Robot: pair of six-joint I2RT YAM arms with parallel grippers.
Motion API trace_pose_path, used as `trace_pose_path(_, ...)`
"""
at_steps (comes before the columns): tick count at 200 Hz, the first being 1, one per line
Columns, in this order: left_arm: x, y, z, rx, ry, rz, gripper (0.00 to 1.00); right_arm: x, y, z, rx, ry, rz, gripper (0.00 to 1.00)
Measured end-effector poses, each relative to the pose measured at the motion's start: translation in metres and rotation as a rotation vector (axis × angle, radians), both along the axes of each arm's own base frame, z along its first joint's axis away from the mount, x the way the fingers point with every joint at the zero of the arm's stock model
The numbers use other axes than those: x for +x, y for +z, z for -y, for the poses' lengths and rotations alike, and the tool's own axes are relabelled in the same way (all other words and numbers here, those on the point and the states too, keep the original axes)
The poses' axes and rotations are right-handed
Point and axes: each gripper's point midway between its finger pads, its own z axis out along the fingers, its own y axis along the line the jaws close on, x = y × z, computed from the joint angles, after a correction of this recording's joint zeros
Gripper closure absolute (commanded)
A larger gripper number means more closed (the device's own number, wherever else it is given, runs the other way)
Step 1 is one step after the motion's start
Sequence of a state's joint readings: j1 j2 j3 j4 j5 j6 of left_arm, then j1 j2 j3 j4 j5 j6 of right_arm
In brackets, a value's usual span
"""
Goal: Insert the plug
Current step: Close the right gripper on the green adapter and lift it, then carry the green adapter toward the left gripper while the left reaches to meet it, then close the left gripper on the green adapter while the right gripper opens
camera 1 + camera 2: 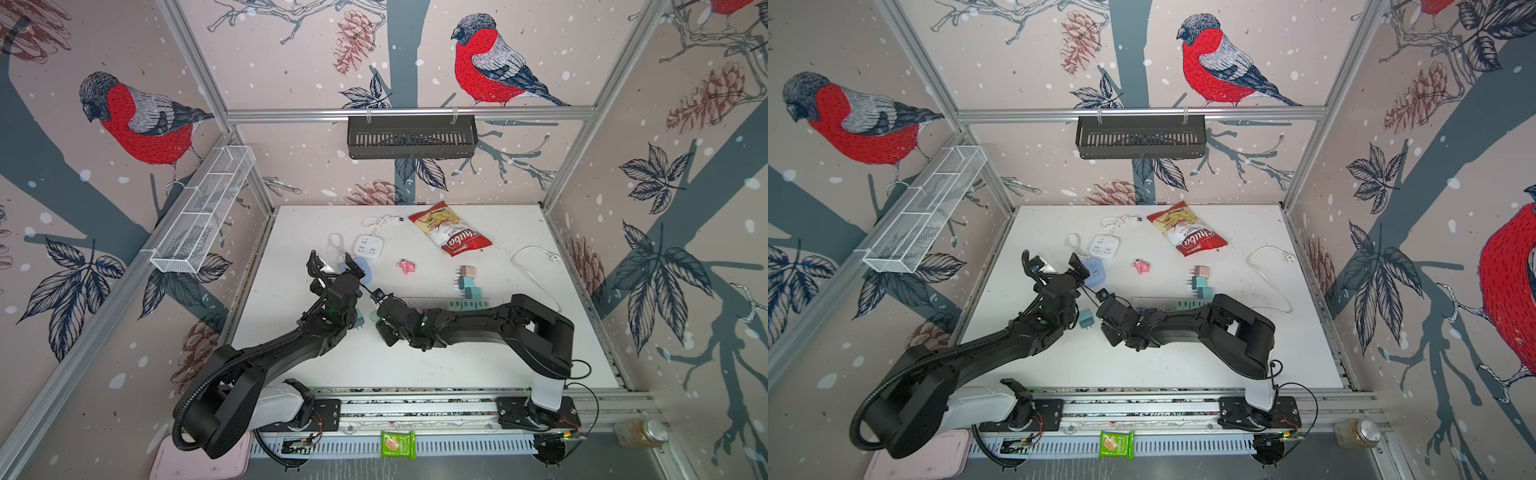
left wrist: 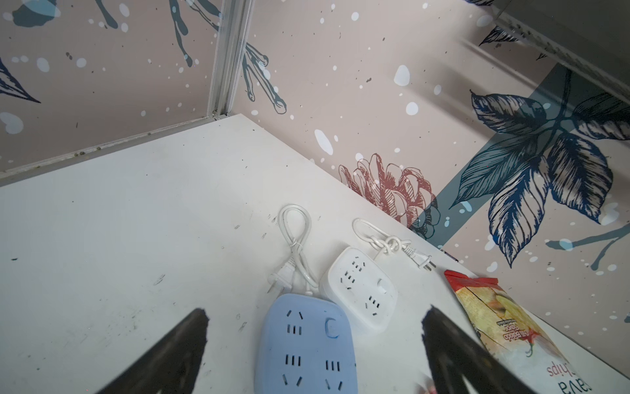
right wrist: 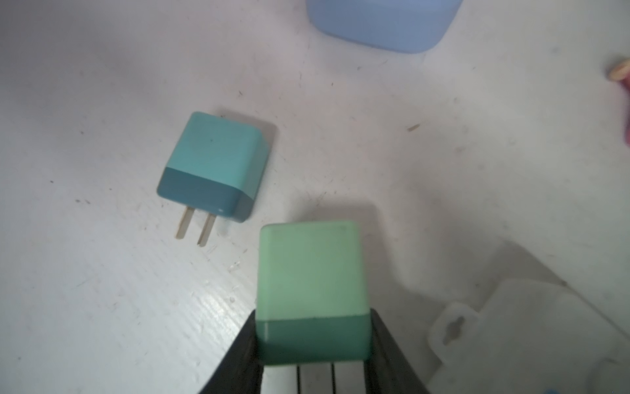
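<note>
Blue socket block (image 2: 306, 348) flat under left gripper (image 2: 315, 317); fingers (image 2: 177, 341) spread wide, nothing held. Teal plug (image 3: 214, 160) loose on table (image 3: 443, 136) nearby, prongs exposed. Green plug (image 3: 308, 273) pinched at its dark base by right gripper (image 3: 313, 317), apart from the block, not inserted. Pickup judged done; carry, prong alignment and push-in outstanding. Prongs visible between the jaws; pointing back toward the gripper. Open table between plug and block. Keep clear of teal plug, left fingers and white strip end (image 3: 511, 324) close on the right. Table edges apart from both grippers.
</note>
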State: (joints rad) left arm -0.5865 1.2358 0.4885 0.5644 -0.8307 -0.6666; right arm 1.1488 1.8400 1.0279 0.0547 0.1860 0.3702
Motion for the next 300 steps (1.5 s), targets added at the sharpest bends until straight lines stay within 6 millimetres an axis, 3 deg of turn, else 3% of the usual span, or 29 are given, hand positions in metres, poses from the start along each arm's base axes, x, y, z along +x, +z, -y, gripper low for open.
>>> trace_pose_path(46, -0.002, 0.019, 0.018, 0.037, -0.048, -0.002, 0.02, 0.008, 0.060, 0.030, 0.161, -0.040, 0.115, 0.69)
trace_pose_path(85, -0.004, 0.047, 0.039, 0.035, -0.154, 0.026, 0.02, 0.023, 0.085, 0.074, 0.254, -0.091, 0.208, 0.71)
trace_pose_path(108, -0.004, 0.082, 0.070, -0.012, -0.331, 0.038, 0.02, 0.039, 0.102, 0.102, 0.309, -0.134, 0.269, 0.71)
trace_pose_path(125, -0.018, 0.099, 0.096, -0.074, -0.517, 0.049, 0.02, 0.041, 0.114, 0.114, 0.345, -0.132, 0.329, 0.71)
trace_pose_path(137, -0.034, 0.092, 0.111, -0.102, -0.644, 0.033, 0.04, 0.037, 0.119, 0.121, 0.361, -0.114, 0.361, 0.72)
trace_pose_path(166, -0.076, 0.046, 0.143, -0.130, -0.923, -0.090, 0.09, 0.028, 0.133, 0.134, 0.411, -0.077, 0.458, 0.73)
trace_pose_path(202, -0.102, 0.029, 0.173, -0.124, -1.115, -0.181, 0.17, 0.006, 0.135, 0.148, 0.474, -0.003, 0.557, 0.73)
trace_pose_path(258, -0.144, 0.034, 0.220, -0.154, -1.380, -0.192, 0.20, -0.014, 0.151, 0.157, 0.551, 0.069, 0.690, 0.77)
trace_pose_path(300, -0.162, 0.044, 0.247, -0.162, -1.484, -0.184, 0.20, -0.024, 0.156, 0.159, 0.578, 0.095, 0.725, 0.77)
